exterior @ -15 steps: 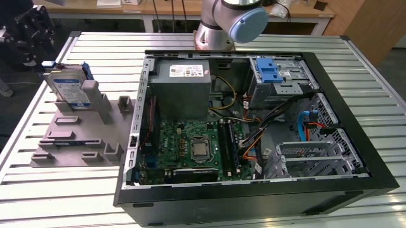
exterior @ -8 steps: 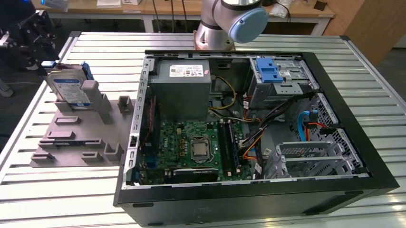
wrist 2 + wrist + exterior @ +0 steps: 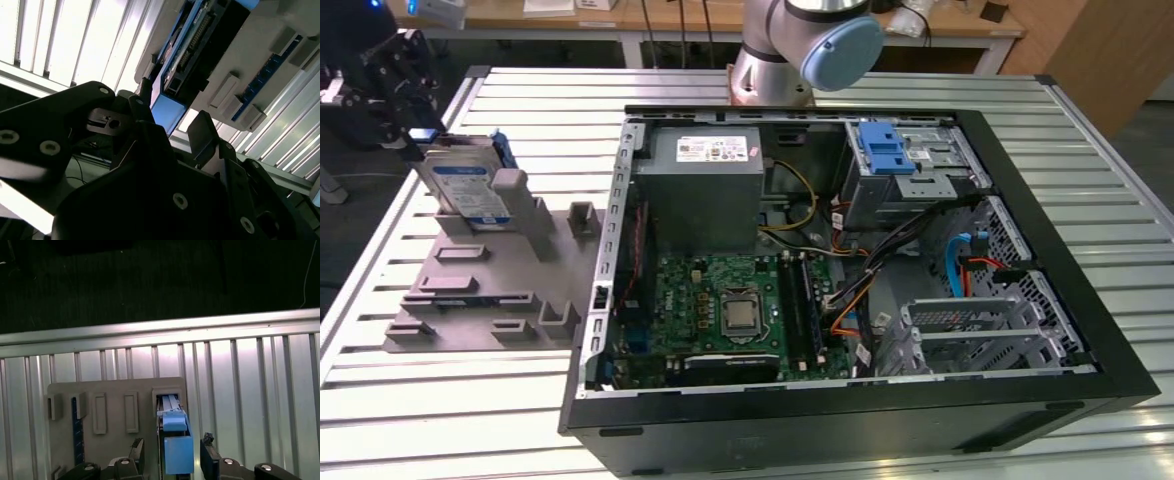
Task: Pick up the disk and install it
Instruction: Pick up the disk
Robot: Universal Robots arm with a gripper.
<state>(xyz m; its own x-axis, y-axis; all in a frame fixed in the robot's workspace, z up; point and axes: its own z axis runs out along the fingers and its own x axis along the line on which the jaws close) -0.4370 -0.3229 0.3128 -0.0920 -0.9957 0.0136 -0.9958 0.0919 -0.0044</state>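
On the table (image 3: 454, 430): fixture plate (image 3: 480, 300) at the exterior view's left, open PC case (image 3: 854, 425) just beside it to the exterior view's right, arm base (image 3: 781, 60) behind the case. The disk (image 3: 464, 190) stands on edge in a slot at the plate's far end w/ the gripper (image 3: 411, 110) over its top; in the first wrist view the fingers (image 3: 137, 452) sit either side of the disk, apart from it. Inside the case: PSU (image 3: 707, 185) in the far corner nearest the plate, mobo (image 3: 734, 310) in front of it, drive cage (image 3: 907, 170) toward the exterior view's right of the PSU, cables (image 3: 907, 240) btwn and below them.
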